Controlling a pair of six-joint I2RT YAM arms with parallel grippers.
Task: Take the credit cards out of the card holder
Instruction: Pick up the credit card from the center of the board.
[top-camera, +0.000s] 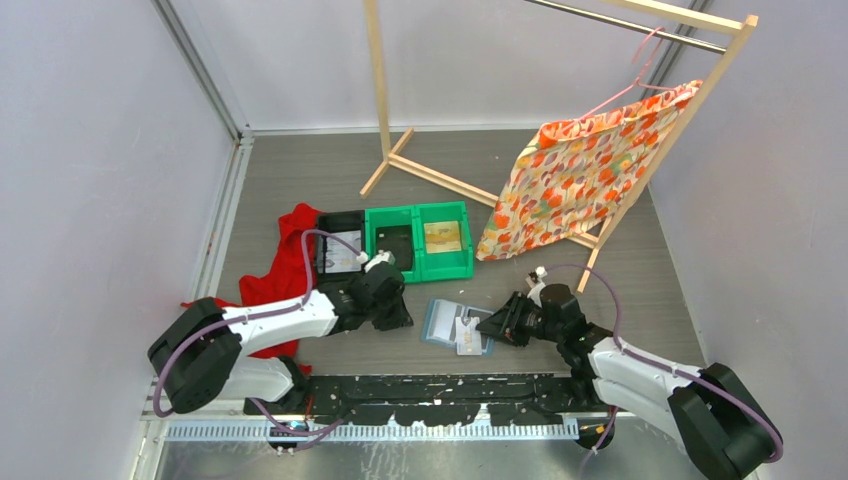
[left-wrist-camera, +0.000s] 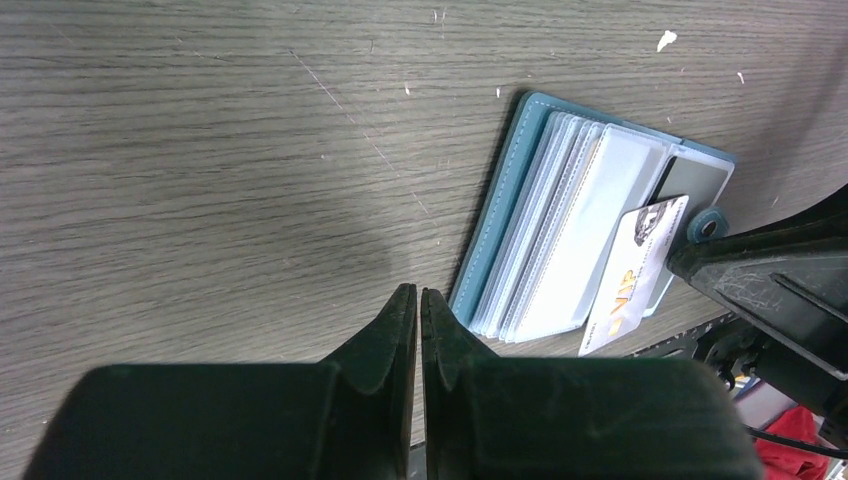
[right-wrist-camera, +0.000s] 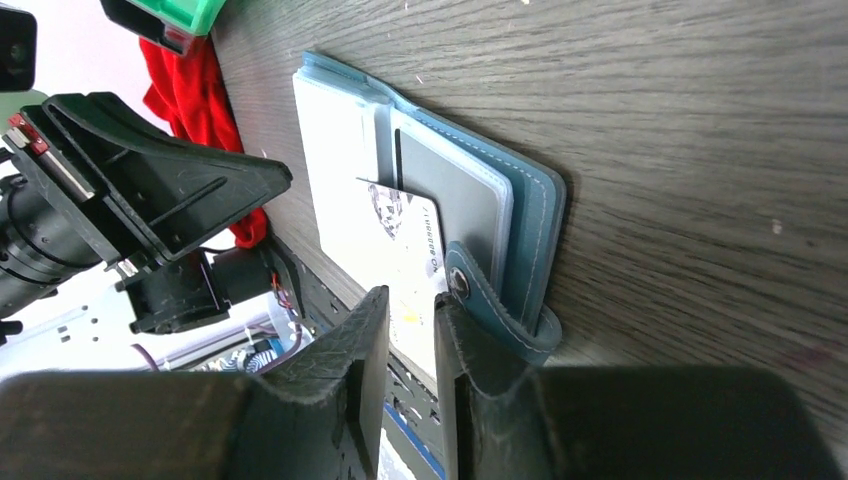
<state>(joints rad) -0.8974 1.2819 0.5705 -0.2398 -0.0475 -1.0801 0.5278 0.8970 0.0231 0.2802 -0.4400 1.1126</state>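
Grey table (top-camera: 300, 180) with a wood pattern fills the scene, with pale walls around it. On the far part stand a wooden rack (top-camera: 385, 140) with an orange patterned cloth (top-camera: 580, 180) hanging on it, two green bins (top-camera: 418, 240) and a red cloth (top-camera: 285, 265).

Near the front edge of the table, between the two arms, the card holder (top-camera: 457, 325) lies open and flat. Its slate-blue cover faces down and the clear pockets face up. In the left wrist view the pockets are spread like pages. A greyish card (left-wrist-camera: 697, 180) sits inside a pocket at the end of the holder where the closure tab (right-wrist-camera: 465, 290) is. The whitish card (left-wrist-camera: 635, 275), with a small dark drawing and yellow marks, lies tilted across the pockets and sticks out over the holder's edge.

The left gripper (left-wrist-camera: 418, 293) is beside the holder, on the side away from the tab. Its fingers are pressed together with nothing between them, and the tips are low over the bare table, just beside the blue cover.

The right gripper (right-wrist-camera: 408, 295) is at the tab end of the holder. Its fingers have only a narrow gap, and the whitish card shows in this gap, with the tab just beside one finger. The fingers do not pinch the card but only hang above it.
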